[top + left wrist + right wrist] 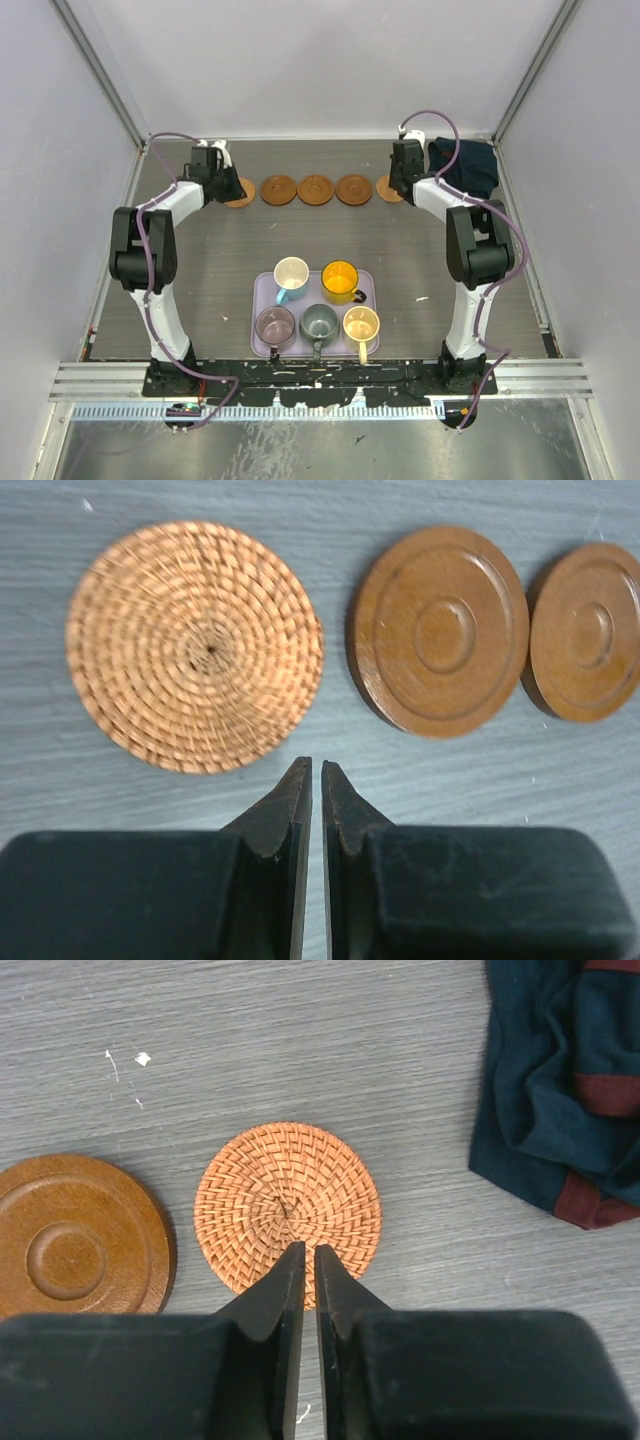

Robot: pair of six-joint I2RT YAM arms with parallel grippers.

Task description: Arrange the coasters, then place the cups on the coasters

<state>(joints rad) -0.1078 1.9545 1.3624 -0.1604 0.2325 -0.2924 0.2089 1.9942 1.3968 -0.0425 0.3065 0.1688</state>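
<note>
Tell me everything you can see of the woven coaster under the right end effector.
The woven coaster is a round, flat disc of orange woven fibre spiralling from a small centre, and it looks intact. It lies flat on the grey table at the right end of the coaster row, apart from the wooden coaster beside it and the dark blue cloth. The right end effector, jaws almost together and empty, hangs over its near edge; contact cannot be judged.
</note>
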